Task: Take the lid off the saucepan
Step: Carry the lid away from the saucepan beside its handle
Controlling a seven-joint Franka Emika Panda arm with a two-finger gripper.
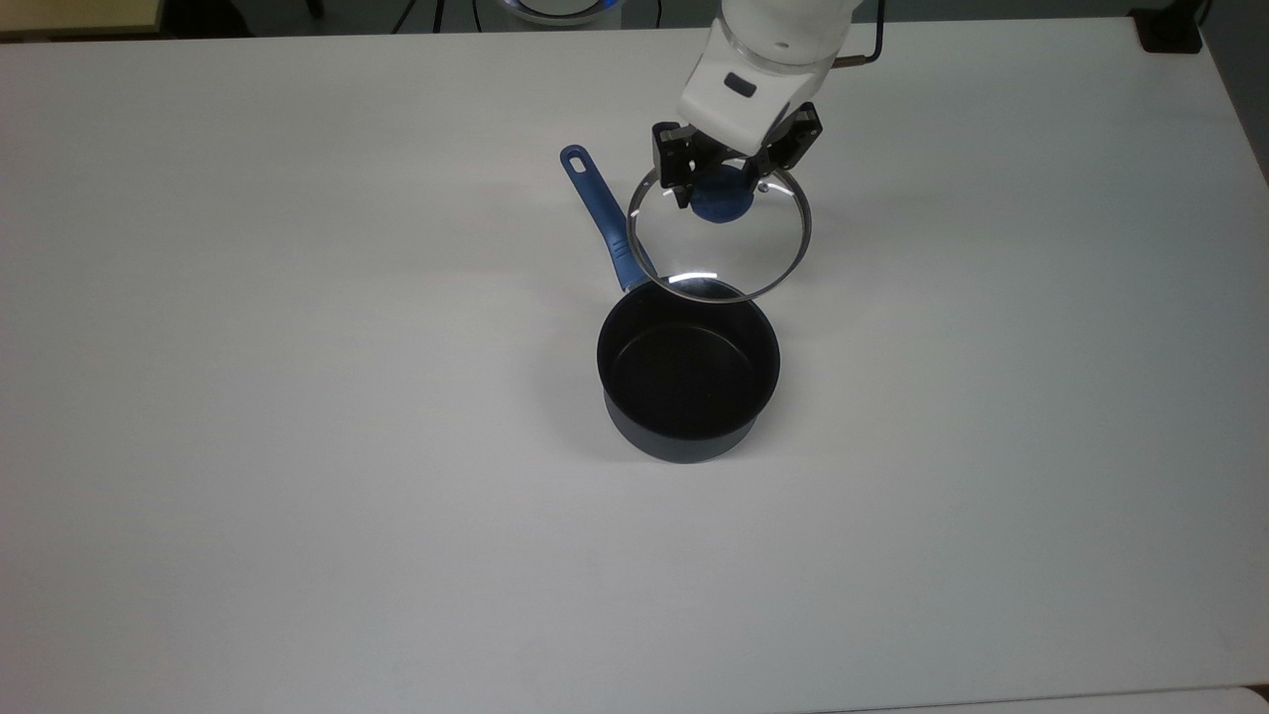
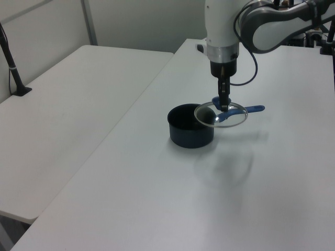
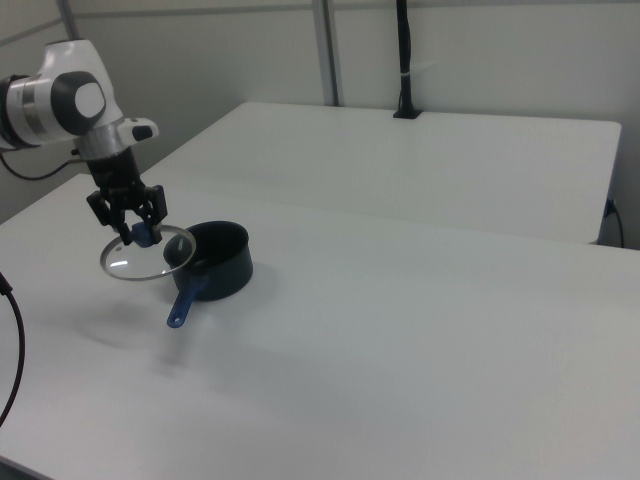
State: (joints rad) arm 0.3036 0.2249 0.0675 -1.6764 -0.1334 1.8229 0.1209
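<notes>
The place looked like a robotics lab or test room, not a kitchen. A white robot arm (image 2: 222, 31) stood over a broad plain white bench (image 1: 297, 496), with a second white bench (image 2: 68, 104) pushed up beside it. Plain pale partition walls (image 3: 480, 50) with metal uprights closed in the space, a black post (image 3: 405, 60) was clamped at a bench edge, and a black cable (image 3: 12, 340) trailed across the surface.
</notes>
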